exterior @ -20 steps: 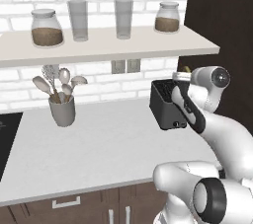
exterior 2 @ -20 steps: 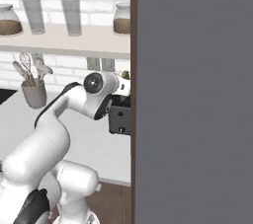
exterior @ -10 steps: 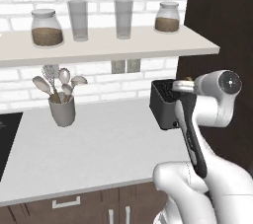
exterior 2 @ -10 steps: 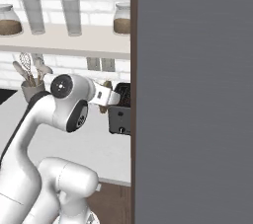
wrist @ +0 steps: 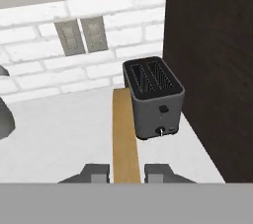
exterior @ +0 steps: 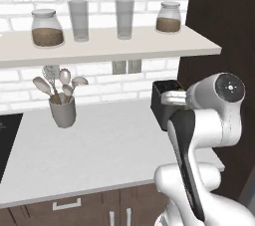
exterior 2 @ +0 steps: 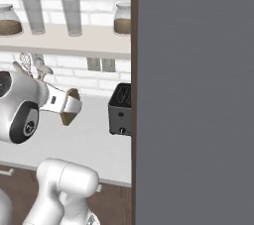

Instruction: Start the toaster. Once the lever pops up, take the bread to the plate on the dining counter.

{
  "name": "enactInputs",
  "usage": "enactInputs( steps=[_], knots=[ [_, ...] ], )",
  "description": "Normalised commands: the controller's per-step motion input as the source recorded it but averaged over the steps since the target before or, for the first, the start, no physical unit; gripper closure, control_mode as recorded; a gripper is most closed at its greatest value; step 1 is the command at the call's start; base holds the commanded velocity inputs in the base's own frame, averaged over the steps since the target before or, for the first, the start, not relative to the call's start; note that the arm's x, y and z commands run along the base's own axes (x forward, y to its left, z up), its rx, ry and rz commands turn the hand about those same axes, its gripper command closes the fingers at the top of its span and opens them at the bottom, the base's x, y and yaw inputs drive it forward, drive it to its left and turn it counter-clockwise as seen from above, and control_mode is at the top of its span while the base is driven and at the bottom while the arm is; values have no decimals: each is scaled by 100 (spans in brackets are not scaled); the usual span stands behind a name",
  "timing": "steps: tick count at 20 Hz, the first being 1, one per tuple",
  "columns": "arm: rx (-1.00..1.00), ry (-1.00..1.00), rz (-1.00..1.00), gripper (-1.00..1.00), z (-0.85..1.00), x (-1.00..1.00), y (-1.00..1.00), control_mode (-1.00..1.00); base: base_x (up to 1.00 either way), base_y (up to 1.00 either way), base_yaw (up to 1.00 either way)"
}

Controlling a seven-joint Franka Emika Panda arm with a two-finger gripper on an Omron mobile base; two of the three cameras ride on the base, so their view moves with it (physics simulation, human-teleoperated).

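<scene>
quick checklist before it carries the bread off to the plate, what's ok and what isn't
1. Bread held: ok. The end effector is shut on the bread, which stands edge-on between its fingertips.
2. Bread out of the toaster: ok. The toaster has both slots empty, and the slice hangs beside it in the air.
3. End effector clear of the toaster: ok. In the right base view the end effector sits well left of the toaster.
4. Path past the dark cabinet: cannot tell. It stands close on the toaster's right.
5. Plate and dining counter located: cannot tell.
6. Utensil holder out of the way: ok, far along the worktop.
</scene>
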Motion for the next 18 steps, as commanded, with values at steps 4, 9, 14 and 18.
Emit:
enactInputs(
  steps=[4, 9, 14, 18],
  knots=[
    [0, 6, 3, 100, 5, -63, 72, -100, 0, 0, 0],
    [0, 12, 3, 100, 0, -60, 68, -100, 0, 0, 0],
    [1, 0, 2, 100, 0, -7, 13, -100, 0, 0, 0],
    [0, 0, 0, 100, 0, 0, 0, -100, 0, 0, 0]
  ],
)
